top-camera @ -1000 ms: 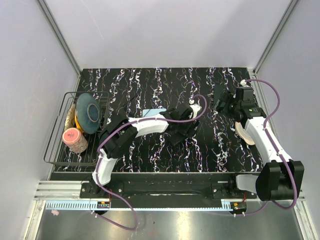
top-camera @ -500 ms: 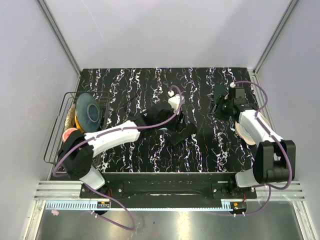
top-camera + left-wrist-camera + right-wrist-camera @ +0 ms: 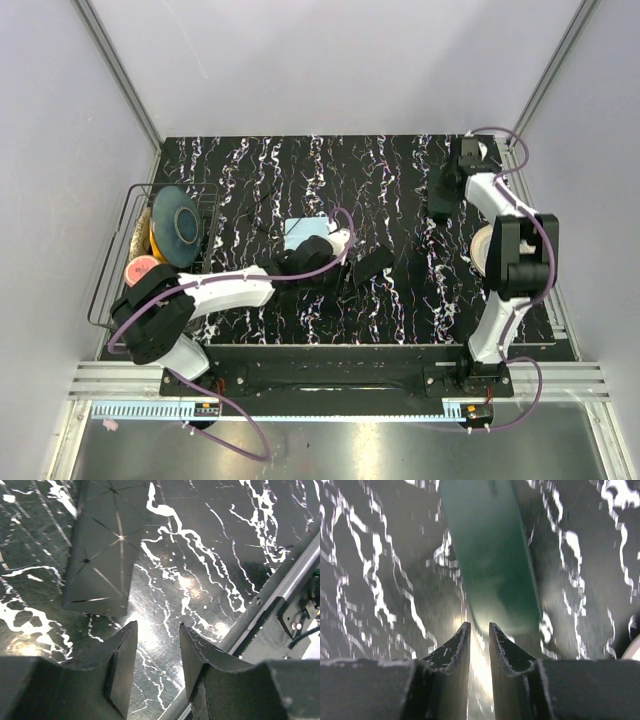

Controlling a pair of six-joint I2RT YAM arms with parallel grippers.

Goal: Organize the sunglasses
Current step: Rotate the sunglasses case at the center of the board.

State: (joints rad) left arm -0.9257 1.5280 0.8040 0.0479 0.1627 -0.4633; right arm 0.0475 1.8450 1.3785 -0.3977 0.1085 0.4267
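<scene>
Left gripper [image 3: 157,630] (jaws parted), black case [image 3: 102,545] near

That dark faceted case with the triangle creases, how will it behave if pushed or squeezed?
Flat-sided, the dark faceted case probably won't roll. Its creases suggest panels that may fold when squeezed. The glossy marbled table likely lets it slide.

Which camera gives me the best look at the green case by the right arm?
The right wrist view: the green case fills the upper middle, just beyond the right hand. The top view shows it only as a small dark shape at the far right. The left wrist view misses it.
</scene>
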